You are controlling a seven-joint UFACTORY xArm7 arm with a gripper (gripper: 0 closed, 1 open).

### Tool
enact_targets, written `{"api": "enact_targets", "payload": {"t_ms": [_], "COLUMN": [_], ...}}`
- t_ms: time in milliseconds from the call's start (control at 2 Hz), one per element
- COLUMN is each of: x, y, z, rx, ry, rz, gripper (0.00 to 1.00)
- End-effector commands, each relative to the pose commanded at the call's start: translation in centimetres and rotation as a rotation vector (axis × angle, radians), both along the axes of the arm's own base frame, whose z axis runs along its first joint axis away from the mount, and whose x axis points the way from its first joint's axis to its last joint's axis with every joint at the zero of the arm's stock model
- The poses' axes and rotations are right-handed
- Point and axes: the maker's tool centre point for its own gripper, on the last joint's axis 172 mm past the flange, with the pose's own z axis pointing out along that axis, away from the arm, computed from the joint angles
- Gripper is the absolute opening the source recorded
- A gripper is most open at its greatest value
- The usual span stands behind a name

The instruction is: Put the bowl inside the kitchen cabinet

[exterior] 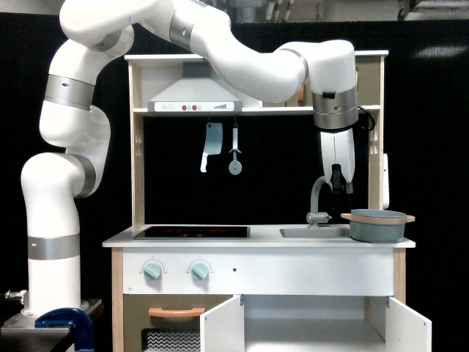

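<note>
The bowl [377, 225] is seated on the toy kitchen counter [220, 239] at its right end in the exterior view, just right of the sink [311, 232]. The gripper [338, 192] is hung above the bowl's left rim, nothing seen held; jaw opening cannot be told. The kitchen cabinet [315, 326] below is seen with both doors open.

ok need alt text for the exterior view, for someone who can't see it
A white robot arm reaches over a toy kitchen, its claw hanging just above the sink beside a grey-blue bowl on the counter at the exterior view's right. Below, the kitchen cabinet stands with both white doors open.
</note>
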Motion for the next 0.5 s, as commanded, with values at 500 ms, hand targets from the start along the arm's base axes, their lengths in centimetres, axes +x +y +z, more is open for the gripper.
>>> {"api": "enact_targets", "payload": {"t_ms": [500], "x": [2.10], "y": [1.90], "z": [-0.30], "rx": [0.063], "ry": [-0.001], "rz": [0.055], "gripper": [1.00]}}
